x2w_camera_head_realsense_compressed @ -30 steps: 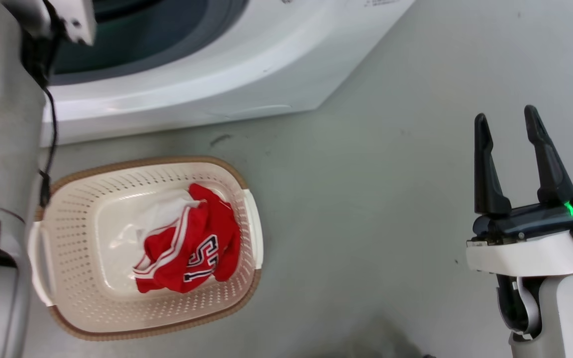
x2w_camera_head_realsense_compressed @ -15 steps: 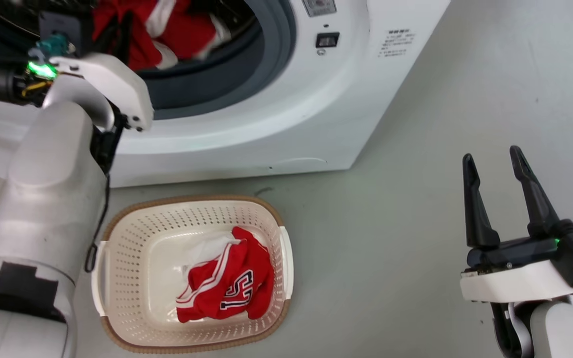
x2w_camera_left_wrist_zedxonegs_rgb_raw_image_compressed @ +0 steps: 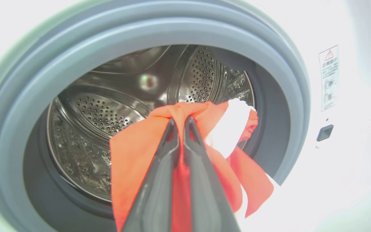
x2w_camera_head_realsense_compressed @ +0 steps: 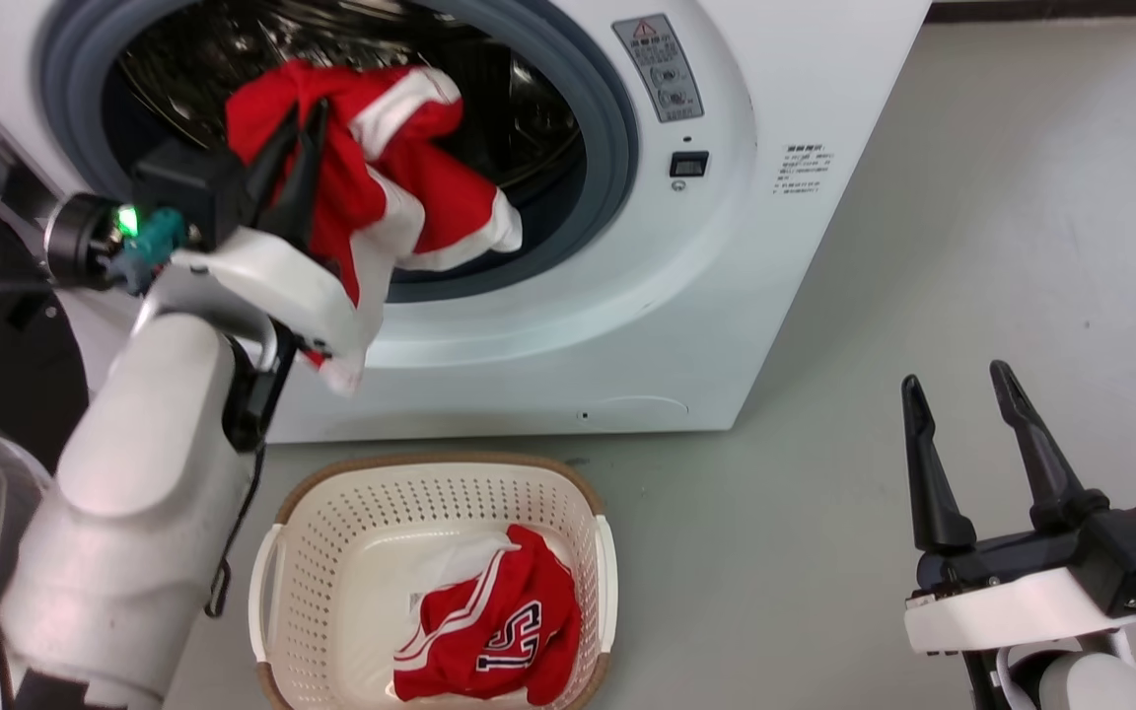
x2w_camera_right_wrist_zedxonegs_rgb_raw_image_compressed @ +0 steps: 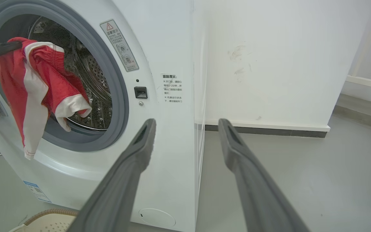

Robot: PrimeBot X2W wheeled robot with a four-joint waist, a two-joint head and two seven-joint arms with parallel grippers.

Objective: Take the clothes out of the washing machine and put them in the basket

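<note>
Head view, done so far: one red garment printed "15" (x2w_camera_head_realsense_compressed: 499, 641) lies in the basket (x2w_camera_head_realsense_compressed: 430, 463), which sits on the floor just in front of the washing machine (x2w_camera_head_realsense_compressed: 726, 247).
Head view, in hand: my left gripper (x2w_camera_head_realsense_compressed: 307, 118) is clamped on the second red garment (x2w_camera_head_realsense_compressed: 381, 187). The cloth hangs at the porthole mouth, above the basket and a little to its left.
Head view, right gripper (x2w_camera_head_realsense_compressed: 953, 380): fingers spread and holding nothing, well off to the right over bare floor.
Left wrist view, grip: the left gripper (x2w_camera_left_wrist_zedxonegs_rgb_raw_image_compressed: 180, 120) pinches a fold of the red garment (x2w_camera_left_wrist_zedxonegs_rgb_raw_image_compressed: 134, 151), its fingers nearly together.
Left wrist view, drum (x2w_camera_left_wrist_zedxonegs_rgb_raw_image_compressed: 108, 109): I see no other cloth in the part that shows. The lower drum behind the garment is hidden.
Right wrist view, right gripper (x2w_camera_right_wrist_zedxonegs_rgb_raw_image_compressed: 187, 122): wide apart and idle.
Right wrist view, garment (x2w_camera_right_wrist_zedxonegs_rgb_raw_image_compressed: 40, 80): it drapes over the grey gasket with its lower end outside the machine, so I judge it nearly clear.
Left to do: carry this piece down over the basket and let go. By my reckoning that would finish the job.
</note>
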